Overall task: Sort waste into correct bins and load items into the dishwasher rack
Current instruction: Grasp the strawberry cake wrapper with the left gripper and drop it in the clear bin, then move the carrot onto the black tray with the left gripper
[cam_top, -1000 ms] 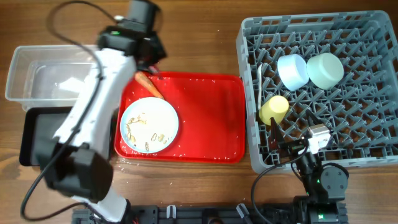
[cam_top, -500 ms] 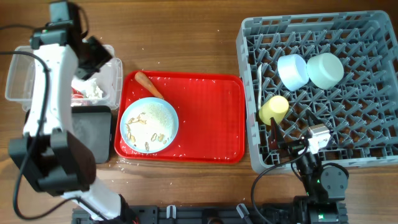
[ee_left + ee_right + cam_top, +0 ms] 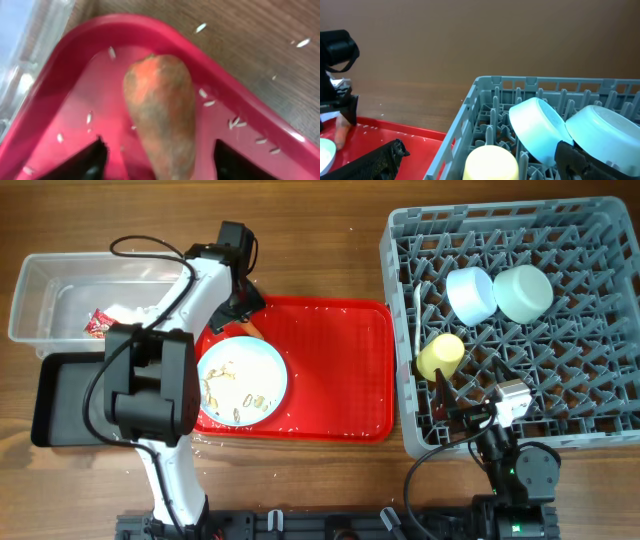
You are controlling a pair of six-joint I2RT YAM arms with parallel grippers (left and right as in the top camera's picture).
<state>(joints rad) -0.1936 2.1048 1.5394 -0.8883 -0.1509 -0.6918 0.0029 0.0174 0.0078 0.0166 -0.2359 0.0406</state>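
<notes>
An orange carrot piece lies in the red tray's far left corner, rice scraps scattered around it. My left gripper is open and straddles its near end, both black fingers clear of it; from above, the left gripper hides most of the carrot. The pale blue plate holds rice scraps. The clear tub contains a red wrapper and a white tissue. The grey rack carries a blue bowl, green bowl, yellow-green cup and white spoon. My right gripper is open over the cup.
The red serving tray lies between the bins and the rack. A shallow black tray sits in front of the clear tub. The left arm's white link crosses over the tub's right end. Rice grains dot the wood beyond the tray.
The left gripper went from the tray's corner to above the clear tub and back over the carrot, its jaws now apart. The wrapper and tissue now show in the tub. The right arm is still.
</notes>
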